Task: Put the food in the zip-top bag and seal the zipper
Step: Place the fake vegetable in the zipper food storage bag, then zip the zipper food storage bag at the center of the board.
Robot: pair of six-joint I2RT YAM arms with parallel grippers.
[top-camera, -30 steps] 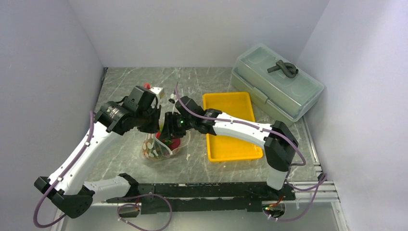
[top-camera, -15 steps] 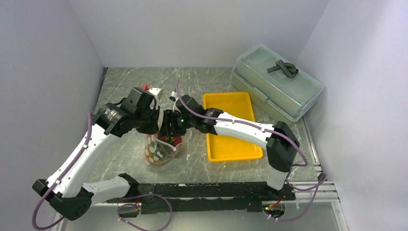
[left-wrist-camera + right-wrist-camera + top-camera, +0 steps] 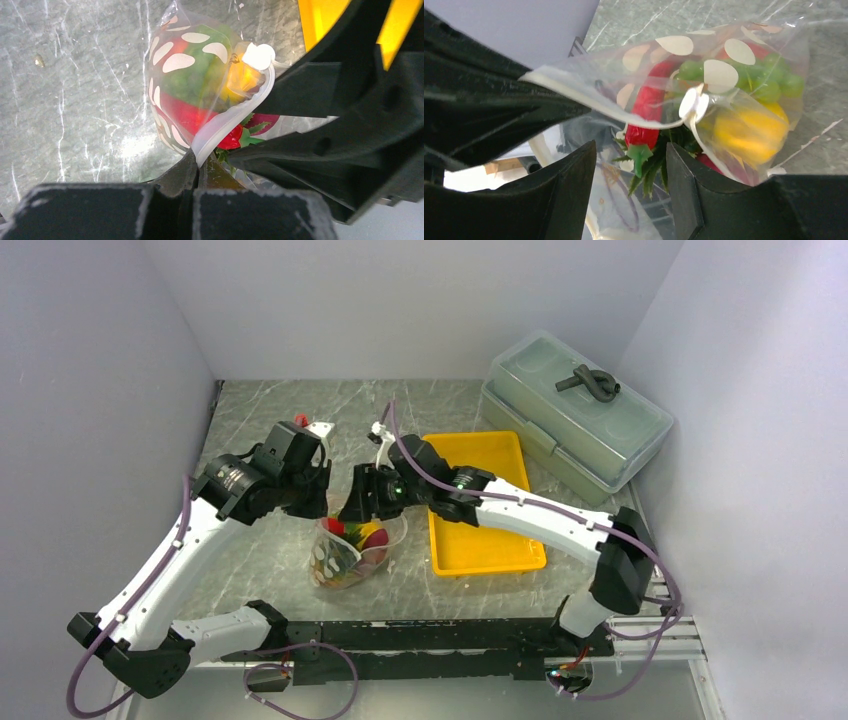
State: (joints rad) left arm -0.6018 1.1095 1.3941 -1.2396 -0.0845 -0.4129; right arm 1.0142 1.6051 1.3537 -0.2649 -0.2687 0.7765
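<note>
The zip-top bag (image 3: 345,558) stands on the table with its mouth up, between my two grippers. Inside it are a red chili pepper (image 3: 649,107), green grapes (image 3: 769,82), a yellow lemon (image 3: 749,130) and a green pineapple crown (image 3: 649,172). My left gripper (image 3: 318,505) is shut on the whitish zipper (image 3: 235,112) at the left end of the mouth. My right gripper (image 3: 362,508) is open just above the mouth; the pepper stem and crown show between its fingers (image 3: 574,190). The bag also shows in the left wrist view (image 3: 190,65).
A yellow tray (image 3: 480,455) lies right of the bag, under my right forearm. A grey-green lidded box (image 3: 575,410) stands at the back right. A small white block (image 3: 322,428) with a red piece is mounted on my left gripper.
The bag has shifted a little forward and right and its mouth gapes wider. My right arm has drawn back to the right and its gripper has risen off the bag.
</note>
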